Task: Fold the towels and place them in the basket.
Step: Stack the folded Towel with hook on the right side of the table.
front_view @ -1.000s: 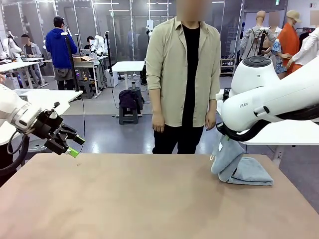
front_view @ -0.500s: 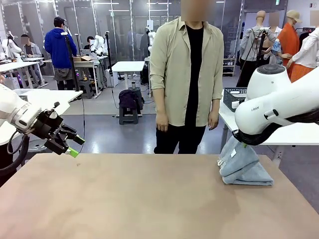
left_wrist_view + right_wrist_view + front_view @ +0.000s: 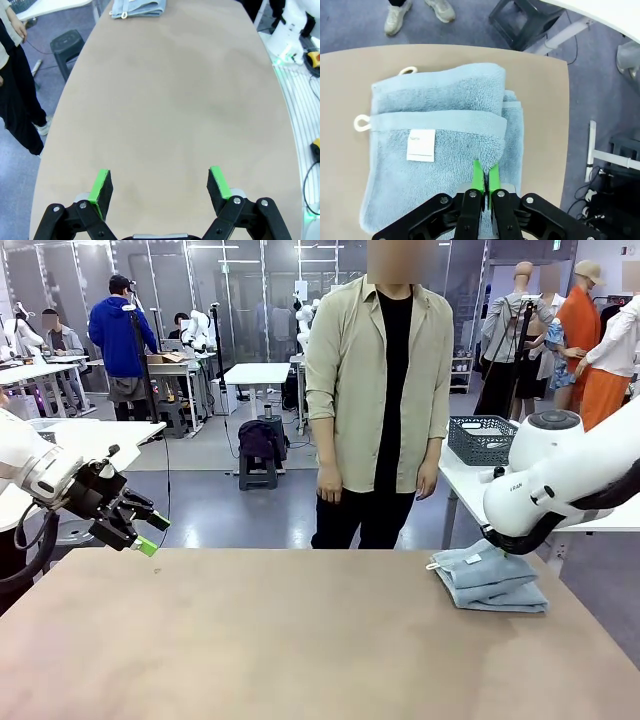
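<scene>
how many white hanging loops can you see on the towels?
2, both in the right wrist view: one loop at the stack's far corner, another on the towels' left edge. Folds may hide more.

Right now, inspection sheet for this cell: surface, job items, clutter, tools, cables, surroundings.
Surface: brown table, bare across the middle.
Job's things: pale blue towels folded in a stack at the table's far right corner, white loops at one edge and a white label on top. Basket sits on a white side table behind, apart from the towels.
Clutter: nothing seen on the table besides the towels.
Grippers: left tool open, held off the table's left edge, holding nothing. Right tool pinched shut on the top towel's edge.
Cables: a loop of black cable hangs by the left arm; more on the floor.
Surroundings: person standing at the far side, hands down.
</scene>
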Controlling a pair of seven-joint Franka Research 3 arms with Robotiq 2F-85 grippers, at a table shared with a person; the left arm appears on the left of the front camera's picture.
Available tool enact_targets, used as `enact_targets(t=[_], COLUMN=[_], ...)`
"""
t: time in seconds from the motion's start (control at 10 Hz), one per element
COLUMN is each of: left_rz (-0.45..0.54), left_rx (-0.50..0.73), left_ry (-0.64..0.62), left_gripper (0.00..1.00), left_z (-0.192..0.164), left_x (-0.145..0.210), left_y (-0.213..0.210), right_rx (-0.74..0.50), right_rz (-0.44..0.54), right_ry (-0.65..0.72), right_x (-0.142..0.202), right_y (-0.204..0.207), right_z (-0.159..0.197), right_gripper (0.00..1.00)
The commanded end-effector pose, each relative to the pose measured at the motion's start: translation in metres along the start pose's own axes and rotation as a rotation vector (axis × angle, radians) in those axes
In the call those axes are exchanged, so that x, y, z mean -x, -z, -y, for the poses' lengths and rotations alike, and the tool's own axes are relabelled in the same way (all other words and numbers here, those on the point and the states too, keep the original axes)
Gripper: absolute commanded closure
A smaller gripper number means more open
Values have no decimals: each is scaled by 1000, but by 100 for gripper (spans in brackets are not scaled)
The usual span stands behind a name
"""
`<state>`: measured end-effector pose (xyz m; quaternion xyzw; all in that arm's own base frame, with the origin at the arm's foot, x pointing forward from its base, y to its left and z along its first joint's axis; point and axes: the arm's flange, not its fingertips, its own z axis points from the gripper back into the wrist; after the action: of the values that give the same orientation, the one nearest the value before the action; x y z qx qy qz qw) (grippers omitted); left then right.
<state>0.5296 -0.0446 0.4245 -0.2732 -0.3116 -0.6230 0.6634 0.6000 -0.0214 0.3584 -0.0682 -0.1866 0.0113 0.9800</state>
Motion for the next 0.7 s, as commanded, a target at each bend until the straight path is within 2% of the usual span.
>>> enact_targets(t=[0.0,0.1,0.3,0.4,0.6], left_rz=[-6,-6,-6,-6,-6], left_rx=[2,2,2,2,2], left_ry=[7,7,7,7,7], left_gripper=[4,4,4,4,4], left_z=[1,1,1,1,1], left_x=[-1,-1,-1,-1,-1], left_y=[-1,-1,-1,-1,-1], right_rx=[5,7,-44,-68,-136], right_rz=[18,12,23,-6,-38], right_ry=[-5,-3,0,37,137], right_x=[-7,-6,-3,-1,19], right_y=[3,3,-20,-47,-139], right_z=[4,6,7,8,15], right_gripper=[96,76,76,76,76])
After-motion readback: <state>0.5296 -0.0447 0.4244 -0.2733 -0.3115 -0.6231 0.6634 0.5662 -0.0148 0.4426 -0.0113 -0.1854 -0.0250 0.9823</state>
